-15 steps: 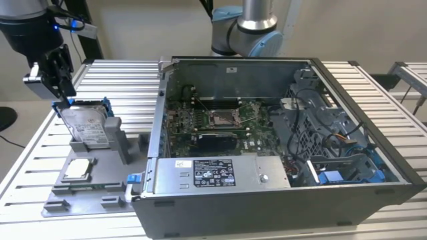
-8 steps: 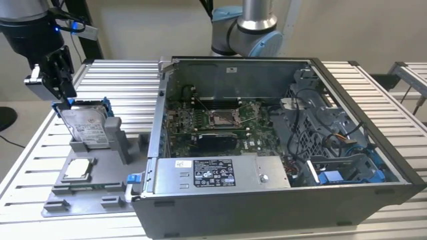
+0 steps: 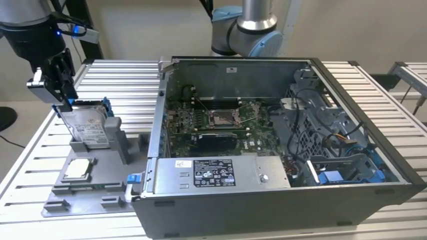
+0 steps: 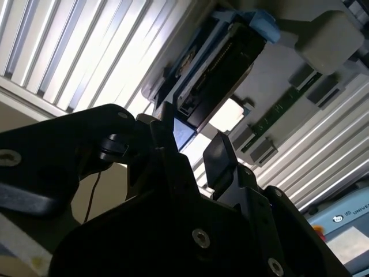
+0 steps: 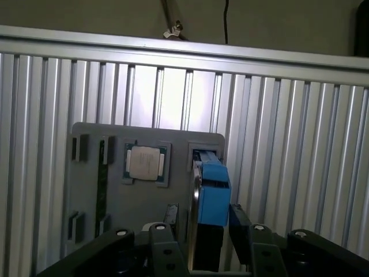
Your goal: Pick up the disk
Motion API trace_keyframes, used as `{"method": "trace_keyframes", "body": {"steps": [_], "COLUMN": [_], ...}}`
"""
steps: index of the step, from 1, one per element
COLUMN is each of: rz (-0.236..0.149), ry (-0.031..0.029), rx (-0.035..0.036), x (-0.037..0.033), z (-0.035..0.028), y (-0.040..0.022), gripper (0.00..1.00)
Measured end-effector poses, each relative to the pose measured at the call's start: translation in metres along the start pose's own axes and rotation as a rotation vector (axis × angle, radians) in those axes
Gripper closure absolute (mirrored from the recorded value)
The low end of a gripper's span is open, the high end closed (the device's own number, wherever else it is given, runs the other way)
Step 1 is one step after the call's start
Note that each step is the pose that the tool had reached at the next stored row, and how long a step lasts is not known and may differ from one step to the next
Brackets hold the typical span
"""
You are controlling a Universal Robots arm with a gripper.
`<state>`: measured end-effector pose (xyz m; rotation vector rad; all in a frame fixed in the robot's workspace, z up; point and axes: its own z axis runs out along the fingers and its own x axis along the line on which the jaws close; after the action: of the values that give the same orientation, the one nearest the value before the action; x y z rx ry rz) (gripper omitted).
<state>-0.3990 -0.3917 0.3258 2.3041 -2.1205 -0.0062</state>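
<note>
Disk (image 3: 89, 126) upright on edge in a slot of the grey holder (image 3: 100, 165), on the slatted surface (image 3: 120, 80) at the exterior view's left, beside the open computer case (image 3: 267, 200). Labelled flat face toward the exterior camera, blue bracket (image 3: 87, 103) along the top. Long axis pointing up, leaning a little.

Hand (image 3: 67, 104) directly above, down at the disk's top end. Only one arm, so no question of which is nearer.

In the first wrist view: disk (image 5: 196, 202) edge-on, blue bracket (image 5: 211, 190) facing the camera, hand (image 5: 203, 216) straddling it across the thin dimension. One of the fingers (image 5: 236, 216) just beside the bracket, the other with a visible gap to the metal. Same in the second wrist view: hand (image 4: 190, 144) with the disk (image 4: 222, 69) running away from it and a corner sitting between the fingertips.

Judged apart, not clamped yet; no lift visible, bottom of the disk seated in the slot.

Key relation: disk straight below the hand, long axis in line with the approach, flat faces toward the two pads.

Square chip (image 3: 78, 168) flat in the same holder, near the disk, untouched.
</note>
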Motion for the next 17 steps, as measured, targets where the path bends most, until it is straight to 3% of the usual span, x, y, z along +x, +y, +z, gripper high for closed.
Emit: {"method": "trace_keyframes", "body": {"steps": [2,5,15,16,17], "rz": [0.0,-0.002,-0.002,-0.002,-0.002], "ry": [-0.0074,-0.0264,-0.0288,-0.0287,-0.0287], "rx": [0.0008,0.0025,0.0022,0.0022,0.0022], "x": [-0.0001,0.0,-0.0001,-0.0001,-0.0001], "z": [0.0001,0.0001,0.0001,0.0001,0.0001], "y": [0.0,-0.0001,0.0002,0.0002,0.0002], "gripper": [1.0,1.0,1.0,0.0,0.0]}}
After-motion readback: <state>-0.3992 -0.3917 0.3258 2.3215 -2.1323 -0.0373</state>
